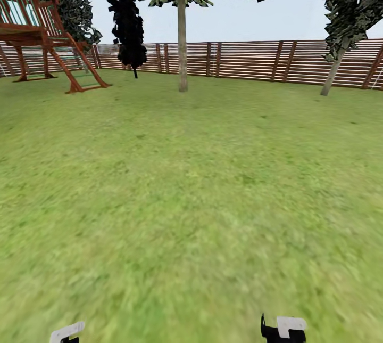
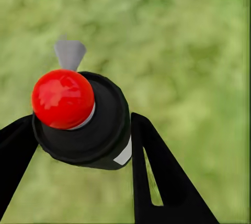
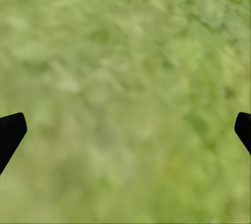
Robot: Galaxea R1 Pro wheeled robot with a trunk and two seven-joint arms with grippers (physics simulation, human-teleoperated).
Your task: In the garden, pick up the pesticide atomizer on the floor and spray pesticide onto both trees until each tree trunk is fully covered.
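Between the left gripper (image 2: 78,135) jaws, a black red-capped sprayer with grey nozzle (image 2: 78,119), presumably the atomizer, is sitting gripped; right gripper (image 3: 125,130) jaws are gaping, empty. Beyond the lawn (image 1: 191,199), the pale-trunked tree (image 1: 182,39) is standing unsprayed; spraying remains.

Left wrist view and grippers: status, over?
Left gripper shut on black red-capped canister with grey nozzle. Right gripper open over green lawn. Pale grey-brown tree trunk far ahead.
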